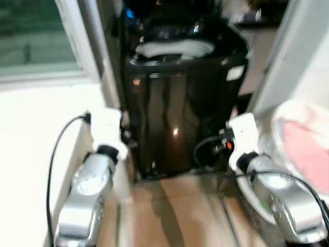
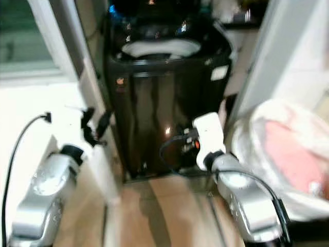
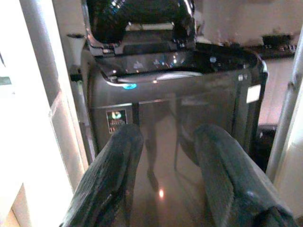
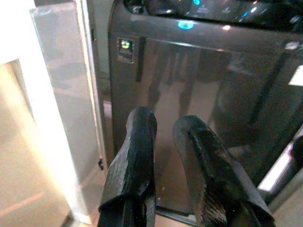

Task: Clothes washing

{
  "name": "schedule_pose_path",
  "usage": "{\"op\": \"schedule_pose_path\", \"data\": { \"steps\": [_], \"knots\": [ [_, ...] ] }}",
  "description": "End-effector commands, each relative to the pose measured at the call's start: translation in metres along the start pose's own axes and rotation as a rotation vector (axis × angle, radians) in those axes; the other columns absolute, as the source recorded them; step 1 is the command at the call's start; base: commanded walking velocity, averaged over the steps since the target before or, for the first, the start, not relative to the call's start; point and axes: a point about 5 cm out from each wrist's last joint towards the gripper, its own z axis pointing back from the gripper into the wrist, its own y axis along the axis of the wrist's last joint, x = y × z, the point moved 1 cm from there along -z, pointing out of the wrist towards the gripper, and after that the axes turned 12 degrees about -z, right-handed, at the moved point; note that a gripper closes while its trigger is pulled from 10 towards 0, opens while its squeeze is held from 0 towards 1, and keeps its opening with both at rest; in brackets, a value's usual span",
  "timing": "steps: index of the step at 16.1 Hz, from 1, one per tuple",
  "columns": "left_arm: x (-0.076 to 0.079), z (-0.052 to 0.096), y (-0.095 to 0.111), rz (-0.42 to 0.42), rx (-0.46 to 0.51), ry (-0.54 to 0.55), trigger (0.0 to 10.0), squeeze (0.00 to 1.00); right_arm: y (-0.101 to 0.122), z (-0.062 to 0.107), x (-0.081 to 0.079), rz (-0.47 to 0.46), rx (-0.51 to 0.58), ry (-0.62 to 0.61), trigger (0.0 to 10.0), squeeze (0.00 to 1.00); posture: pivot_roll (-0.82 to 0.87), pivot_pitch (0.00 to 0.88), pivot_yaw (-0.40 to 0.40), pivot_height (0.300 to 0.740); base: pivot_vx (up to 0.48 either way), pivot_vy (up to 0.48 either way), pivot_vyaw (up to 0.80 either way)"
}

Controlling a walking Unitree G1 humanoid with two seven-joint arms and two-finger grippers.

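Note:
A dark top-loading washing machine (image 1: 180, 103) stands straight ahead with its lid (image 3: 142, 19) raised. The white rim of its drum (image 1: 175, 49) shows at the top. Low at my right, a white basket (image 2: 247, 134) holds pink clothes (image 2: 288, 149). My left gripper (image 3: 168, 132) is held before the machine's front panel, open, with nothing between its fingers. Also facing the front panel is my right gripper (image 4: 164, 120), open by a narrow gap and holding nothing. Both silver arms (image 1: 90, 185) reach forward in the head views, which are blurred.
A white door frame (image 1: 92, 51) and a window (image 1: 31, 36) flank the machine on the left. A pale panel (image 1: 298, 51) closes in on the right. Tiled floor (image 1: 175, 211) runs between my arms up to the machine's base.

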Motion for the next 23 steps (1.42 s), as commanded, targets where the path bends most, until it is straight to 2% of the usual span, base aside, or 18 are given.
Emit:
{"op": "schedule_pose_path", "data": {
  "steps": [1, 6, 7, 8, 11, 14, 16, 18, 20, 21, 23],
  "knots": [
    [0.003, 0.0, 0.0, 0.006, -0.004, -0.004, 10.0, 0.0, 0.003, 0.001, 0.004, 0.003, 0.006, -0.013, 10.0, 0.0, -0.06, 0.001, 0.068, 0.74, 0.0, -0.48, 0.0],
    [0.002, 0.0, -0.002, 0.011, -0.009, 0.014, 10.0, 0.0, 0.001, 0.0, 0.002, -0.018, -0.001, -0.008, 10.0, 0.0, -0.06, 0.0, 0.069, 0.74, 0.0, -0.48, 0.0],
    [0.003, 0.0, -0.004, 0.066, -0.022, 0.014, 10.0, 0.0, 0.001, 0.0, -0.001, 0.026, -0.012, 0.019, 10.0, 0.0, -0.06, 0.0, 0.069, 0.74, 0.0, 0.0, 0.0],
    [0.003, 0.0, -0.004, 0.052, -0.015, 0.003, 10.0, 0.0, -0.002, 0.0, -0.006, 0.066, -0.033, 0.067, 10.0, 0.0, -0.06, 0.0, 0.068, 0.74, 0.0, 0.0, 0.8],
    [0.006, 0.005, -0.012, 0.0, -0.03, -0.017, 10.0, 0.0, -0.012, 0.004, -0.018, 0.071, -0.078, 0.157, 10.0, 0.0, -0.05, 0.0, 0.067, 0.74, 0.0, 0.0, 0.8],
    [0.007, 0.008, -0.023, -0.046, -0.068, -0.037, 10.0, 0.0, -0.026, 0.002, -0.02, 0.055, -0.114, 0.159, 10.0, 0.0, -0.06, 0.0, 0.068, 0.74, 0.0, 0.0, 0.8],
    [0.005, 0.008, -0.044, -0.073, -0.13, -0.047, 10.0, 0.0, -0.05, -0.006, -0.01, -0.029, -0.165, 0.033, 10.0, 0.0, -0.06, 0.0, 0.072, 0.74, 0.0, 0.0, 0.8],
    [0.002, 0.009, -0.072, -0.07, -0.208, -0.043, 10.0, 0.0, -0.079, -0.013, 0.0, -0.114, -0.246, -0.057, 10.0, 0.0, -0.06, 0.0, 0.077, 0.74, -0.302, 0.0, 0.0],
    [0.0, 0.016, -0.117, -0.076, -0.343, -0.058, 10.0, 0.0, -0.119, -0.014, 0.005, -0.091, -0.386, -0.093, 10.0, 0.0, -0.06, 0.0, 0.077, 0.74, -0.322, 0.0, 0.0],
    [0.0, 0.025, -0.146, -0.052, -0.446, -0.064, 10.0, 0.0, -0.141, -0.013, 0.007, -0.086, -0.454, -0.105, 10.0, 0.0, -0.06, 0.0, 0.077, 0.74, -0.322, 0.0, 0.0],
    [0.0, 0.042, -0.182, -0.008, -0.59, -0.045, 10.0, 0.0, -0.172, -0.008, 0.008, -0.116, -0.551, -0.143, 10.0, 0.0, -0.06, 0.0, 0.08, 0.74, -0.332, 0.0, 0.0]
  ]
}}
